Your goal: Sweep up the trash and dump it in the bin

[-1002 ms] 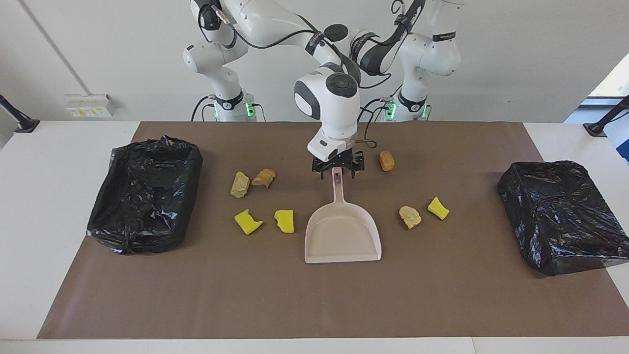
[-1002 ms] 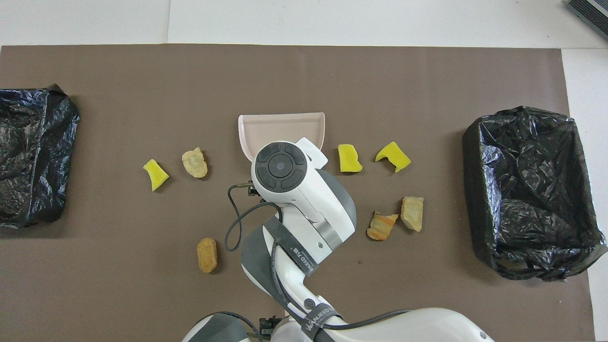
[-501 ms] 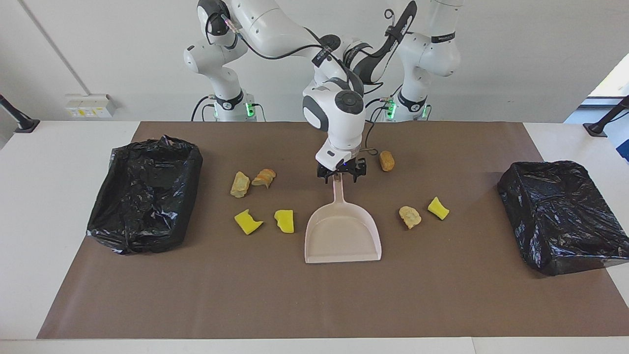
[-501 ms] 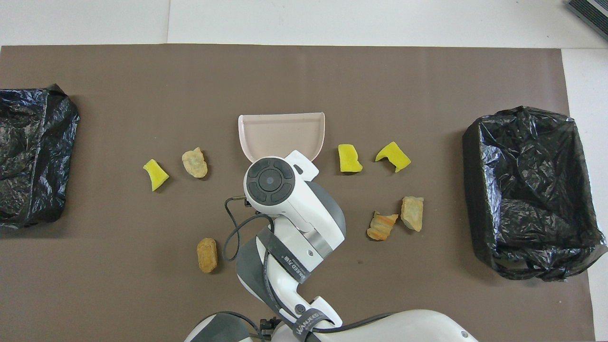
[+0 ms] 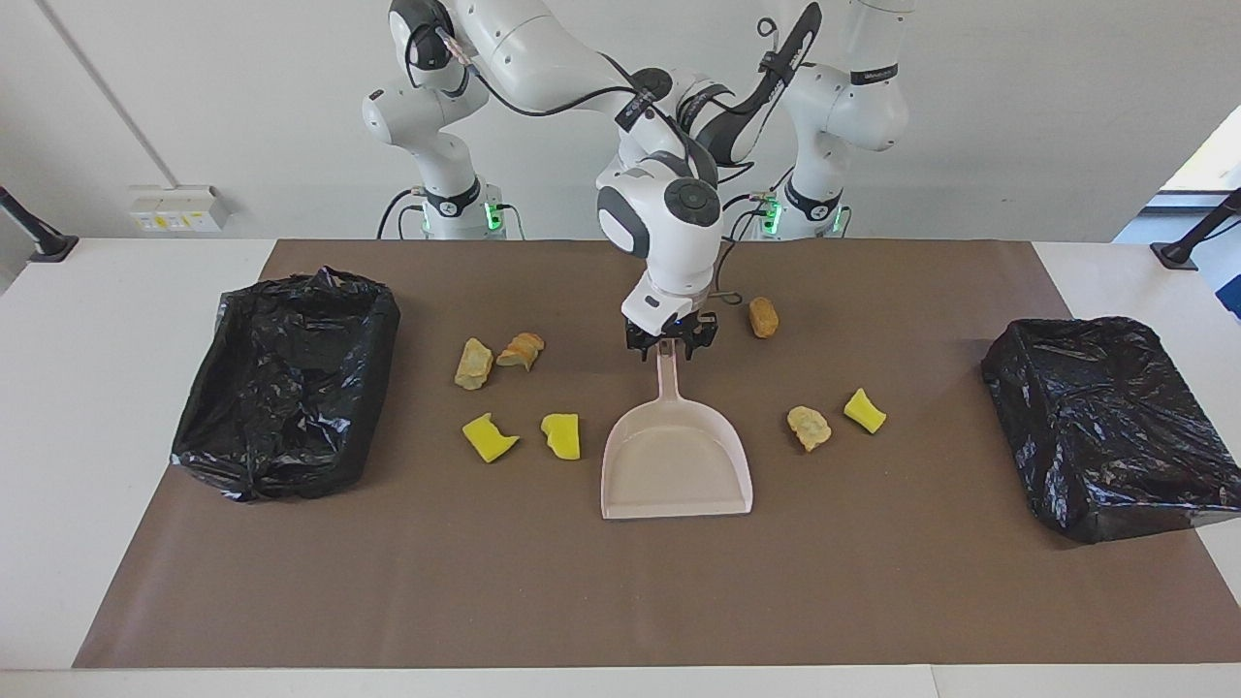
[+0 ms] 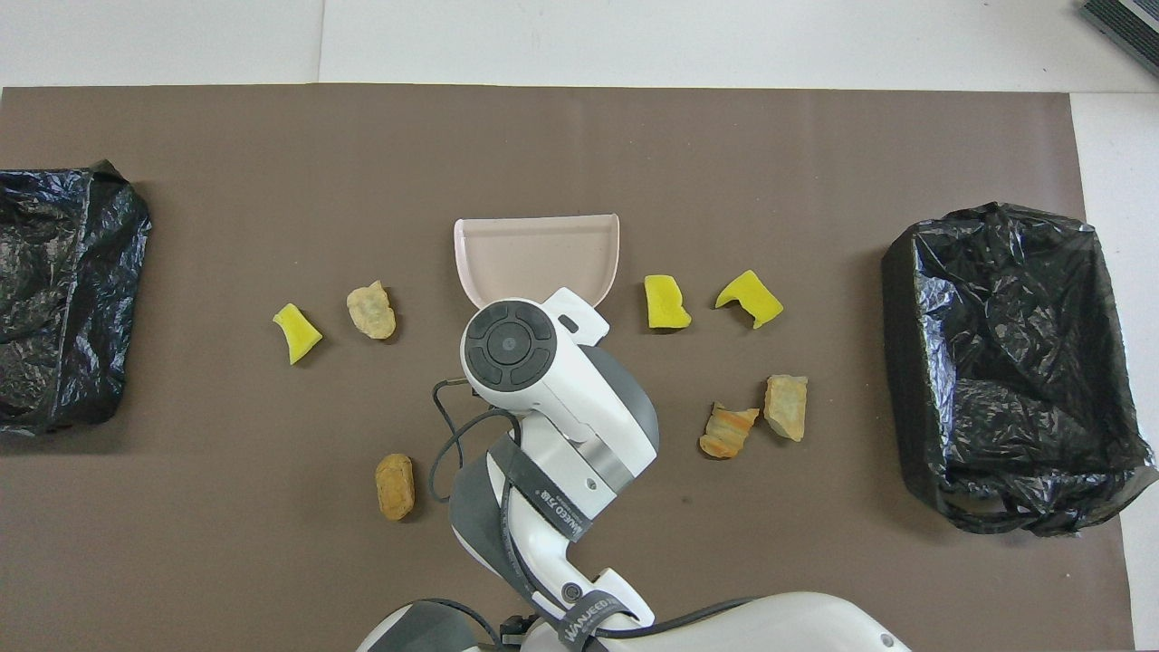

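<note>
Seven trash chunks [image 5: 561,435] lie scattered mid-frame around the pink dustpan [image 5: 677,469], at frame center. The right gripper [image 5: 669,347] straddles its handle tip; its grip cannot be told. Black-lined bins [image 5: 286,383] sit at both edges.

Brown mat [image 5: 620,601] on white table [image 5: 97,388]

dustpan handle [image 5: 667,373] hidden overhead by arm, bin [image 6: 54,290] cut off
</note>
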Robot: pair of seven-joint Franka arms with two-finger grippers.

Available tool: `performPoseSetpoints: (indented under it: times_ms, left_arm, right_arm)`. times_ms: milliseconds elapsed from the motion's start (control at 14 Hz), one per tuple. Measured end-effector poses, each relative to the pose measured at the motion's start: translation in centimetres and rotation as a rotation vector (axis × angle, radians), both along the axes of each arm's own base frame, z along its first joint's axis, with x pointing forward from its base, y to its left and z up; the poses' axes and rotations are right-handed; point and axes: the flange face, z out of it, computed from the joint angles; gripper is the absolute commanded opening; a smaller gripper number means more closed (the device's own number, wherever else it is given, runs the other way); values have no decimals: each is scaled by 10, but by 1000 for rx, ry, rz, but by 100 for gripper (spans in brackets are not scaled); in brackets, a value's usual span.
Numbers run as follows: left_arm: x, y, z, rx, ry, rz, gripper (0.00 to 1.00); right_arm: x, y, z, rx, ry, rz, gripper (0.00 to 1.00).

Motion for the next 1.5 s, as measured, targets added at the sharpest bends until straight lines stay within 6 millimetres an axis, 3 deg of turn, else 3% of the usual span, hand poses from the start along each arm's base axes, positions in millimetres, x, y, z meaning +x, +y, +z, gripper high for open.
performPoseSetpoints:
  times_ms: [143, 358, 716, 931, 1504]
  left_arm:
    - [0, 1, -1, 3, 1, 6, 25]
    - [-1, 2, -3, 14, 7, 23, 0]
    - [-5, 7, -4, 56, 32, 27, 0]
    - [-2, 14, 4, 86, 52, 32, 0]
    - [30, 46, 36, 68, 60, -48, 0]
  right_arm:
    - [1, 0, 2, -7, -4, 5, 1]
    - [1, -1, 2, -13, -4, 8, 0]
    - [1, -1, 3, -12, -4, 27, 0]
    - [4, -3, 8, -4, -4, 168, 0]
    - [18, -25, 21, 11, 10, 503, 0]
